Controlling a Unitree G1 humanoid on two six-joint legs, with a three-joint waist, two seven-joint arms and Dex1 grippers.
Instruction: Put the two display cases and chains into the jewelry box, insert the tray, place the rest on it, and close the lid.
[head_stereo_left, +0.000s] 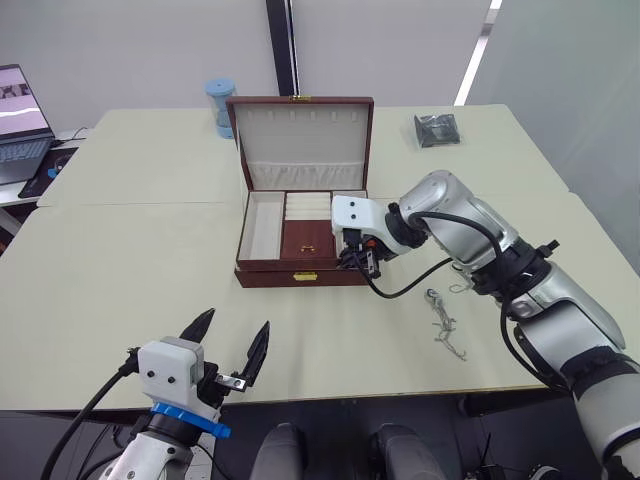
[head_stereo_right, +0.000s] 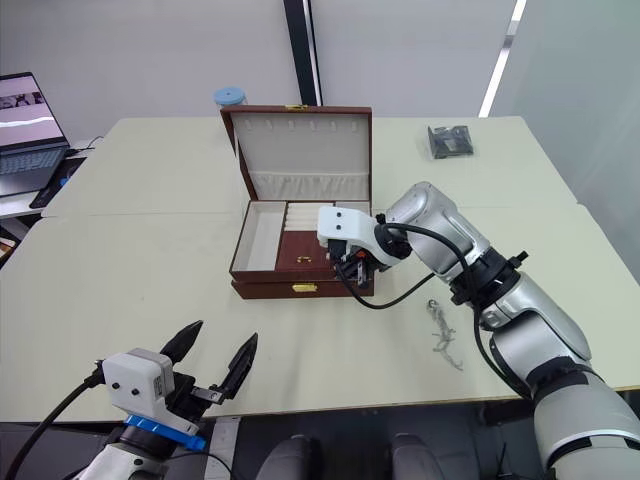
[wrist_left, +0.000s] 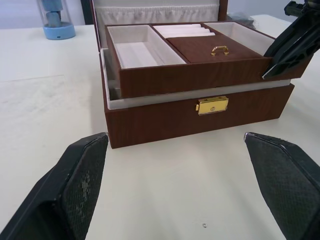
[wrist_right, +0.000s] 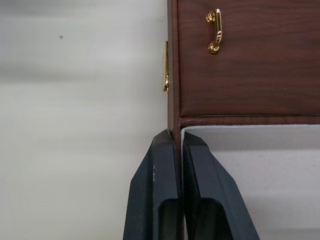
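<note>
Tray-insert step, I'd say. Right gripper (wrist_right: 177, 145) is pinched on the front wall of the tray (wrist_left: 200, 75), near its right corner, at frame centre. The tray sits on the jewelry box (head_stereo_left: 300, 272) but proud, not seated. Lid (head_stereo_left: 302, 140) up. Left gripper (head_stereo_left: 228, 345) idles wide open, lower left. Next: press tray level, let go, then fetch chain (head_stereo_left: 443, 325) right of centre.
</note>
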